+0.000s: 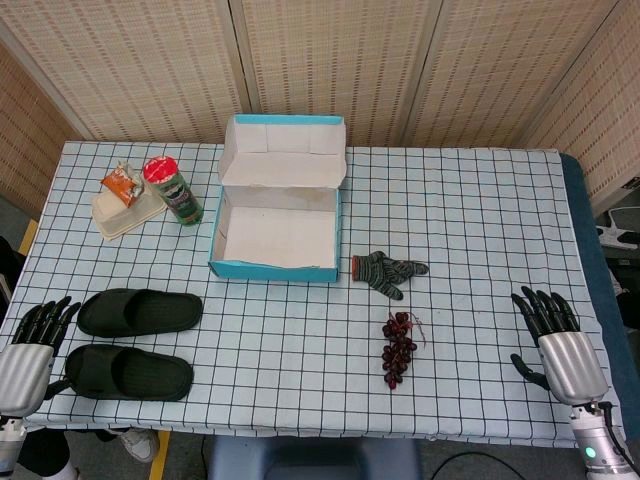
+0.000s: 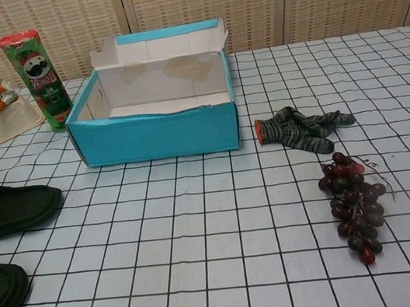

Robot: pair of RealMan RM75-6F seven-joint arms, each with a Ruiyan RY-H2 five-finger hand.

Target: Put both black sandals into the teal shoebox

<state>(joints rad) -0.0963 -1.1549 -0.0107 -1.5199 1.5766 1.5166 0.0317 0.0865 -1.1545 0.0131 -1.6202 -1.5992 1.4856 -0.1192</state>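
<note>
Hovering at the lower left of the head view, the left hand (image 1: 35,345) is with fingers spread, holding nothing, just beside the near sandal (image 1: 125,372) and the far sandal (image 1: 140,312). Both run left to right across the frame. The right hand (image 1: 555,340), lower right, is likewise released and well apart. The teal shoebox (image 1: 275,268) sits open beyond, upper centre.

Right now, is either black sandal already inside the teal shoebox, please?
No, both black sandals lie on the table, left of the empty teal shoebox.
</note>
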